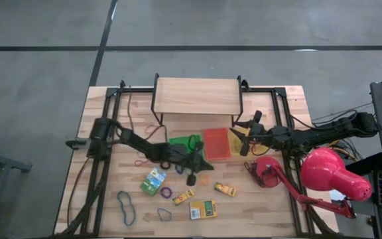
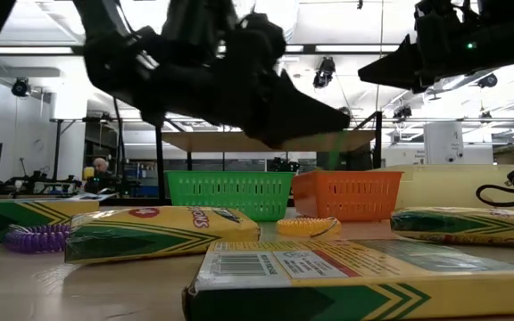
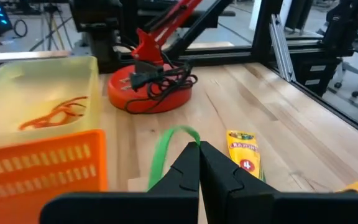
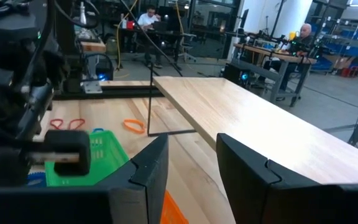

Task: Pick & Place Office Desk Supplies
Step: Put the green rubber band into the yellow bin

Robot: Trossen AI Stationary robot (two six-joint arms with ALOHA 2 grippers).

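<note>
the sorting looks only partly done. most of the supplies lie loose on the bench (image 1: pixel 105 143) toward its near edge: a green crayon box (image 1: pixel 153 180), a small yellow box (image 1: pixel 184 196), another yellow box (image 1: pixel 225 190), a wider printed box (image 1: pixel 203 210), plus a blue band (image 1: pixel 126 206), a second blue band (image 1: pixel 164 214) and a purple band (image 1: pixel 166 192). an orange band (image 1: pixel 152 130) rests farther back, near the raised wooden shelf (image 1: pixel 196 95).

the left hand (image 3: pixel 199 149) is clenched on a thin green band (image 3: pixel 164 152) and hangs just off the near corner of the orange tray (image 1: pixel 215 144), above the bench. my guess is the band is on its way to a tray, though i cannot tell which one.

three trays stand in a row at mid-bench. the green tray (image 1: pixel 181 143) is largely hidden by the arm, so its contents are unclear. the orange tray shows nothing i can make out. the yellow tray (image 3: pixel 39 102) holds a tangle of orange-red bands (image 3: pixel 56 113).

the right hand (image 4: pixel 191 165) is released and empty, waiting above the far end of the yellow tray beside the shelf. the red lamp (image 1: pixel 333 174) sits at the right edge.
</note>
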